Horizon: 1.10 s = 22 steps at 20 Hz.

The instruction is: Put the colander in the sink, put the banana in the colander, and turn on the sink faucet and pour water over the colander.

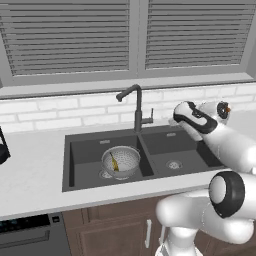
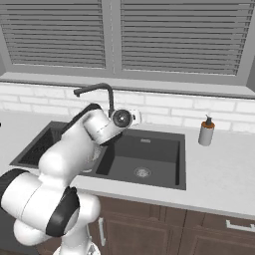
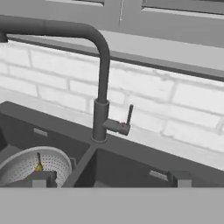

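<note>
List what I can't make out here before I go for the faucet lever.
- Colander in the right base view: mostly hidden by the arm.
- Spout tip of the sink faucet in the hand view: cut off by the left edge.
- Banana in the hand view: just its tip shows above the gripper finger.
- Water flow: none visible, too coarse to be sure.

Pale grey surface (image 1: pixel 35 175) runs under the window, with a dark double-basin sink (image 1: pixel 75 165) set into it. Relative to the sink: the colander (image 1: pixel 121 161) sits in the left basin with the banana (image 1: pixel 114 163) inside, the sink faucet (image 1: pixel 136 107) rises at the back edge over the divider with its spout turned over the left basin, a soap dispenser bottle (image 2: pixel 205 131) stands on the surface off the right basin's back corner, and a dark object (image 1: pixel 2 150), cut off by the frame, rests well left.
</note>
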Motion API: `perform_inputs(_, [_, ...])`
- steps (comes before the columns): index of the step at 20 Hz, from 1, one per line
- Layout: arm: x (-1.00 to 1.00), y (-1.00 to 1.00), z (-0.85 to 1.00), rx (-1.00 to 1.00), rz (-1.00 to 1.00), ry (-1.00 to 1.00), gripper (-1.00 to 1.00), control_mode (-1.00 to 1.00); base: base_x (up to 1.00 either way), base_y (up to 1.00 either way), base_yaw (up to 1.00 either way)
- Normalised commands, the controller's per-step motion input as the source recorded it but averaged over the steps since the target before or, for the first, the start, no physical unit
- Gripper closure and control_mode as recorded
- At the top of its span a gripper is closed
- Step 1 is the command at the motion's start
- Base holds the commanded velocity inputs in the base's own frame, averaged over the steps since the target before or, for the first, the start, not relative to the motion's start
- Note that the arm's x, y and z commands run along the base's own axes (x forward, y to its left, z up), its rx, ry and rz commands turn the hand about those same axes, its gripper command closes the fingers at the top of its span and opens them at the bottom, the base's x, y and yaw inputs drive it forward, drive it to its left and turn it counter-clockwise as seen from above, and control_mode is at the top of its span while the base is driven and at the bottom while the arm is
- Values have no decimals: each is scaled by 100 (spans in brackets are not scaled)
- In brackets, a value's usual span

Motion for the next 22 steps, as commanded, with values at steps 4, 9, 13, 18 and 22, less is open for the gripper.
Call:
perform_inputs(4, [47, -2, 0, 8, 0, -14, -100, -100, 0, 0, 0])
perform_inputs(9, [38, 0, -7, 2, -6, -9, -100, -100, 0, 0, 0])
perform_inputs(13, [33, 0, -17, 3, -5, -11, -100, -100, 0, 0, 0])
perform_inputs(18, [38, 0, -12, 2, -2, -6, -100, -100, 0, 0, 0])
perform_inputs(22, [29, 0, -13, 1, 0, -3, -100, -100, 0, 0, 0])
